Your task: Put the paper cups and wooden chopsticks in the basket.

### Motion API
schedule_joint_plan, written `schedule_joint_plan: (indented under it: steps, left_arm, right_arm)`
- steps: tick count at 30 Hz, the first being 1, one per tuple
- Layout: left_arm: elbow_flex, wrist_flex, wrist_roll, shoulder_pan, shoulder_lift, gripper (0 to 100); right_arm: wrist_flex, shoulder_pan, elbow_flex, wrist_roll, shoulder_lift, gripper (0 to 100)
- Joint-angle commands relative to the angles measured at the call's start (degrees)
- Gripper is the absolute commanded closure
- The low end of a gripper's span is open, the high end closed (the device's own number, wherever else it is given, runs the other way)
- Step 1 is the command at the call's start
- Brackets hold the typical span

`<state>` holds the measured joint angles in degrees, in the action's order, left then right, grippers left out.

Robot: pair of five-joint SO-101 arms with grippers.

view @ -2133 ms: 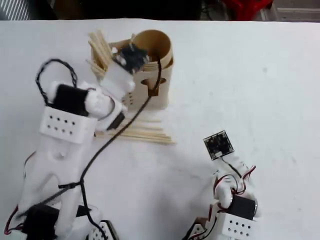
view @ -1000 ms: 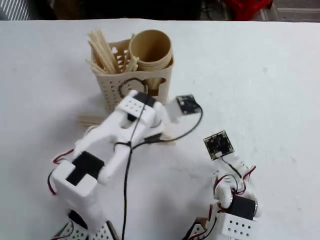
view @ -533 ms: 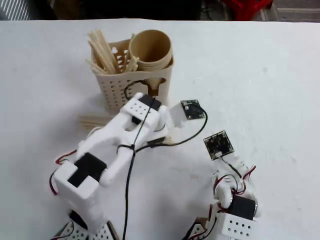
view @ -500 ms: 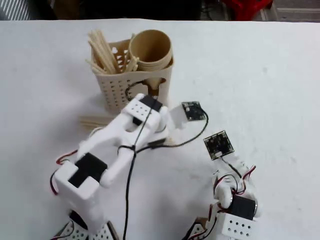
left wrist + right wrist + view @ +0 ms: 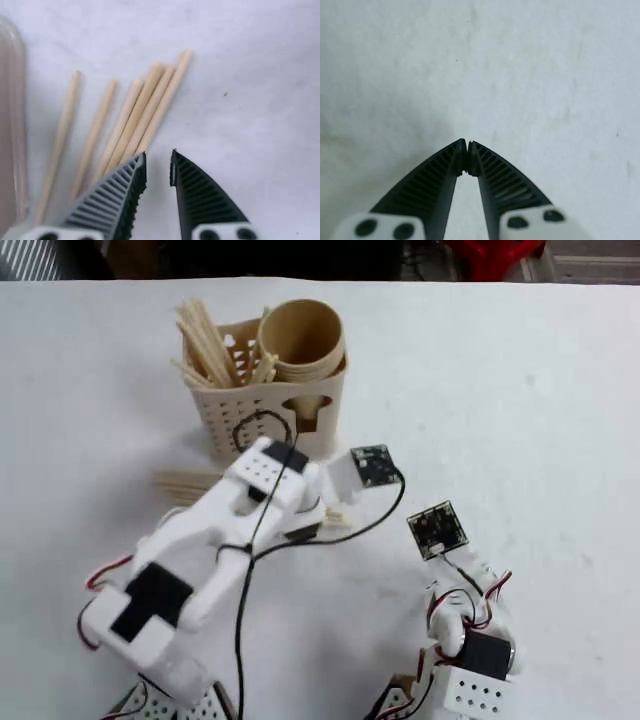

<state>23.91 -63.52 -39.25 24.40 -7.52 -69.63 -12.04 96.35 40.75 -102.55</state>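
Near side of the basket (image 5: 236, 418): loose chopsticks (image 5: 142, 115) lie flat.
Left gripper (image 5: 157, 161), jaws slightly apart, hangs over their ends; that narrow gap may nudge and scatter sticks. Right gripper (image 5: 467, 145) rests closed, empty.

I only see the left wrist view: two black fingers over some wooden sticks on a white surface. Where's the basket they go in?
Observer: The high view shows the basket standing on the table, just beyond the left arm.
Operator: Anything inside it?
Observer: Stacked paper cups and a bunch of chopsticks standing in it.
Operator: What about the other arm?
Observer: The right gripper is shut, above bare table.
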Motion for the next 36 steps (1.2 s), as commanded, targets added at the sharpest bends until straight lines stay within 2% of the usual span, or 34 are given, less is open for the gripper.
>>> schedule_joint_plan:
  steps: [1,6,18,24,30,36]
  left_arm:
    - [5.9,2.9,0.5,0.7,10.2,90]
    - [6.4,5.2,0.6,0.2,9.0,90]
    - [-4.7,4.6,-1.3,-0.8,-8.8,90]
    - [-6.2,3.4,-1.3,-2.3,-9.5,90]
    - [-7.0,3.0,-1.3,-0.2,-9.5,90]
    - [-6.1,3.1,-1.7,-1.5,-9.6,85]
  right_arm:
    - [-0.2,0.0,0.5,0.2,-0.4,98.1]
    - [-0.2,0.0,0.5,0.2,-0.4,98.1]
    - [-0.2,0.0,0.5,0.2,-0.4,98.1]
    - [-0.2,0.0,0.5,0.2,-0.4,98.1]
    - [-0.2,0.0,0.5,0.2,-0.4,98.1]
    - [-0.2,0.0,0.5,0.2,-0.4,98.1]
